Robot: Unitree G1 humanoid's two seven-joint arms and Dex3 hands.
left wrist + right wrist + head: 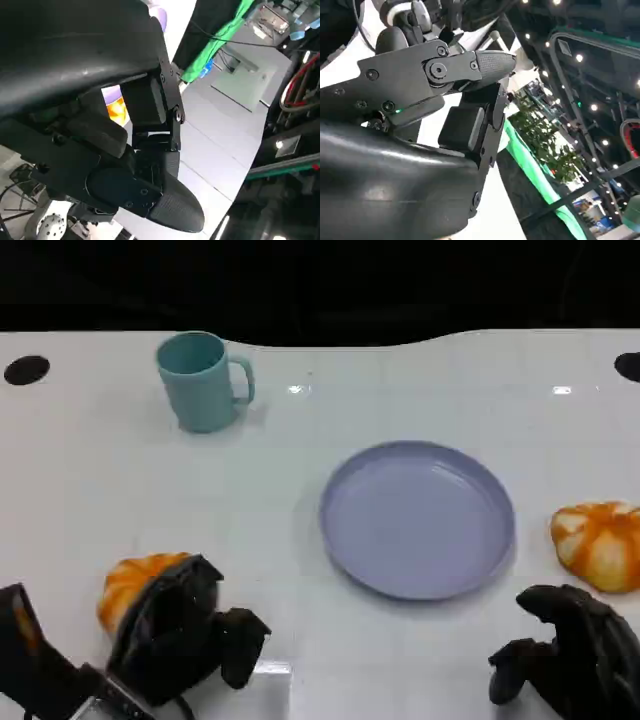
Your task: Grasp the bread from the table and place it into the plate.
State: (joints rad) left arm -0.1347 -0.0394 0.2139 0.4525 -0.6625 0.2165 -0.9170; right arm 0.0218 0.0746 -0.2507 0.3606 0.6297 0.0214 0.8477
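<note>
Two orange-and-white breads lie on the white table: one bread (132, 582) at the near left, another bread (600, 545) at the right edge. A lavender plate (417, 518) sits between them with nothing in it. My left hand (180, 630) lies against the near right side of the left bread, its fingers over the bread's edge and its thumb standing apart to the right. In the left wrist view a patch of that bread (116, 109) shows past the fingers (145, 102). My right hand (570, 650) hovers near the front edge, below the right bread, with loosely curled fingers holding nothing.
A teal mug (200, 380) stands at the back left, handle to the right. Dark round holes (26, 369) mark the table's far corners. Bare white tabletop (300, 570) lies between the left bread and the plate.
</note>
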